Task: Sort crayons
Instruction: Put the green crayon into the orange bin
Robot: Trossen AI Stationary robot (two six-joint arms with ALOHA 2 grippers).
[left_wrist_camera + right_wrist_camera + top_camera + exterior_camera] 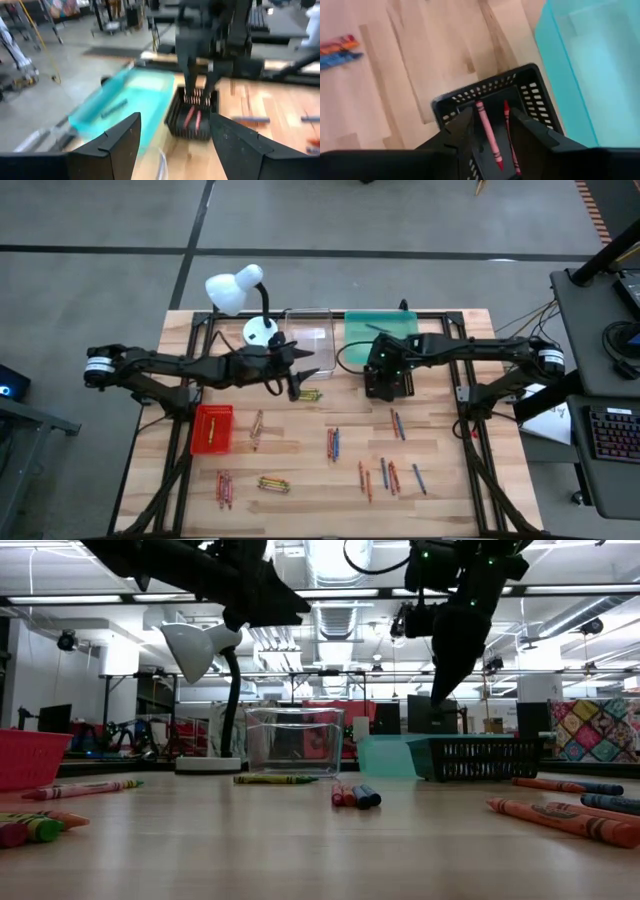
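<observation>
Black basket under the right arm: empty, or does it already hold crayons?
Not empty. The black basket holds two red crayons, seen in the right wrist view between the open right hand.

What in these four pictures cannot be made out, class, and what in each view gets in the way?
- Black tray: in the high view the right gripper covers it; only the wrist views show its two red crayons.
- Red tray: its contents are too small in the high view, and the low view cuts it at the edge.
- Teal tray: the dark item inside is blurred in the left wrist view.

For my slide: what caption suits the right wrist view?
Right gripper open above black basket holding two red crayons.
</observation>
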